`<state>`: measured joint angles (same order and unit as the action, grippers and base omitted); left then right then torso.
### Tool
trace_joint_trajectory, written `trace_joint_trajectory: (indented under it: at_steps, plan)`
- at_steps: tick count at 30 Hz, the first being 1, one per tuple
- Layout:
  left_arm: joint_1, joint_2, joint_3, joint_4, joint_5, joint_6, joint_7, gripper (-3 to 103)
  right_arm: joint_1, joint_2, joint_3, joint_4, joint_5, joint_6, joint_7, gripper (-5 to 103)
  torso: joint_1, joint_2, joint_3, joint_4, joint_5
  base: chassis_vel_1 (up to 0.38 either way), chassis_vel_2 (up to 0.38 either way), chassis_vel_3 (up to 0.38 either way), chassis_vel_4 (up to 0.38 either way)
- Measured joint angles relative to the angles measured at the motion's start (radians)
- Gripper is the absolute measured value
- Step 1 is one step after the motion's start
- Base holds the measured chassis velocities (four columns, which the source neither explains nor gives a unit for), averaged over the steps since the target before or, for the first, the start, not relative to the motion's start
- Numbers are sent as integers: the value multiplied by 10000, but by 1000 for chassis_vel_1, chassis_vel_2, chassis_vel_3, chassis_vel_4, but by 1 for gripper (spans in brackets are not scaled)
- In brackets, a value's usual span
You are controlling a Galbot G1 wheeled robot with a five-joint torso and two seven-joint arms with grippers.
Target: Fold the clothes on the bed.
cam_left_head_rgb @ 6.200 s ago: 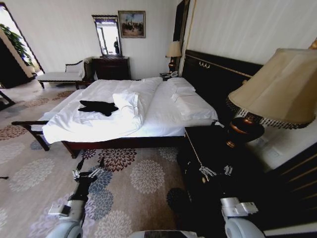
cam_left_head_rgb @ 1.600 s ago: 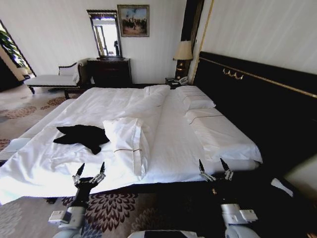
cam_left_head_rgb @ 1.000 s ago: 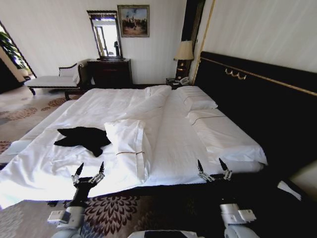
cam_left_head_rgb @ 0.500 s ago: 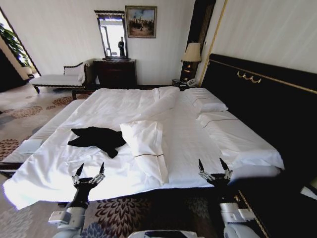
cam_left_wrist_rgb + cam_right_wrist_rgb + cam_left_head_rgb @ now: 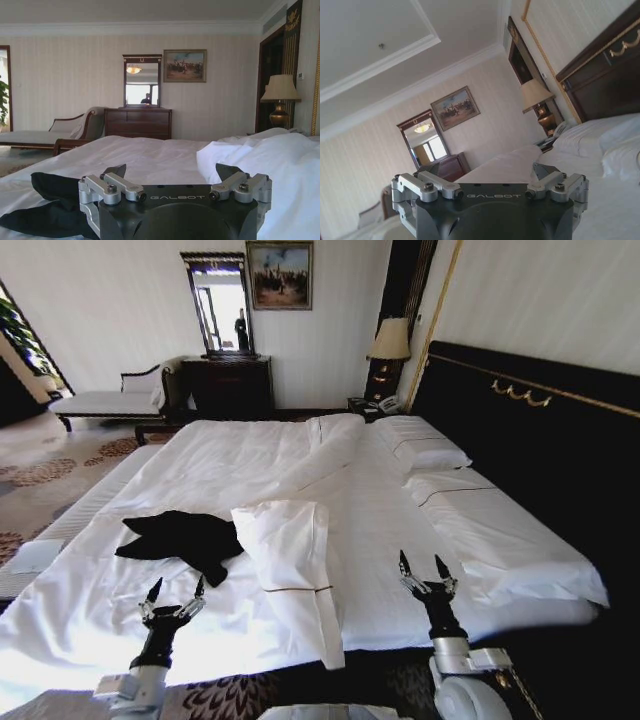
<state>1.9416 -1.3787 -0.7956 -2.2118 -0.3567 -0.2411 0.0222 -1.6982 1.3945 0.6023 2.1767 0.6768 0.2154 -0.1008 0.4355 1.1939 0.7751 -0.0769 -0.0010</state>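
The right gripper is in front with its two dark fingers spread wide apart and nothing between them. Behind it lies the bed with white sheets, white pillows and a tall dark headboard. Farther away a lamp stands beside the bed, and a framed painting and a mirror hang on the striped wall.

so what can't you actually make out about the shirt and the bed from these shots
- T-shirt: loosely spread in the head view, but I can't make out any lettering on it.
- T-shirt, left wrist view: the left claw covers its near part.
- Bed: its foot end is cut off by the head view's left edge.
- Right wrist view: the right claw blocks the nearest sheets.
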Motion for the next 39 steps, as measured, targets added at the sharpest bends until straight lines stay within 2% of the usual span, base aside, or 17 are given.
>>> trace_joint_trajectory:
  at_steps: [1,3,4,5,8,9,12,14,17,19,21,24,27,29,33,39]
  plan:
    - [8,0,-14,0,0,0,0,100,138,-117,-84,-36,301,-70,59,100,-2,0,0,0,0,-2,66,-13,-23]
    - [63,-7,-137,-12,0,0,2,100,901,-797,-401,-257,2133,-578,348,100,-24,6,-8,3,4,0,0,0,0]
    - [74,-11,-172,-22,0,0,-1,100,1097,-972,-461,-290,2587,-760,420,100,-27,9,-9,3,5,0,0,0,0]
    - [74,-11,-172,-22,0,0,-1,100,1097,-972,-461,-290,2587,-760,420,100,-27,9,-9,3,5,0,0,0,0]
    - [94,-57,-261,-29,36,80,-4,100,2025,-1856,-710,-234,5105,-1927,986,100,-28,11,-9,-2,6,15,-43,-27,20]
    - [94,-57,-261,-29,36,80,-4,100,2025,-1856,-710,-234,5105,-1927,986,100,-28,11,-9,-2,6,19,-64,-41,28]
    - [79,-221,-232,-86,201,218,-9,100,3078,-2774,-1042,-96,7100,-3065,1725,100,-16,6,-5,0,4,0,0,0,0]
    - [76,-261,-218,-106,232,242,-12,100,3295,-2931,-1122,-103,7363,-3282,1891,100,-13,5,-3,0,3,0,0,0,0]
    - [104,-459,-185,-348,356,366,-47,100,4969,-3615,-1930,-631,8517,-4768,3065,100,-11,3,-2,0,3,0,0,0,0]
    - [110,-469,-190,-369,362,377,-56,100,5178,-3648,-2047,-744,8590,-4897,3185,100,-11,3,-3,-1,2,0,0,0,0]
    - [160,-518,-244,-507,381,427,-117,100,6256,-3711,-2796,-1544,8937,-5563,3836,100,-15,4,-4,2,4,0,0,0,0]
    - [198,-540,-292,-566,381,441,-142,100,6845,-3603,-3300,-2140,9014,-5865,4098,100,-15,5,-4,2,4,0,0,0,0]
    - [220,-552,-363,-560,369,441,-157,100,7480,-3243,-3923,-2756,9057,-6255,4417,100,-14,3,-4,-2,1,0,0,0,0]
    - [222,-554,-377,-536,365,436,-159,100,7636,-3111,-4054,-2878,9077,-6329,4488,100,-14,4,-3,1,3,0,0,0,0]
    - [280,-548,-505,-420,299,337,-169,100,8512,-2367,-4720,-3352,9086,-6423,4634,100,-14,4,-5,1,2,0,0,0,0]
    - [316,-523,-642,-267,217,205,-172,100,9577,-2161,-5480,-3807,9086,-6435,4638,100,-15,6,-5,0,-1,0,0,0,0]
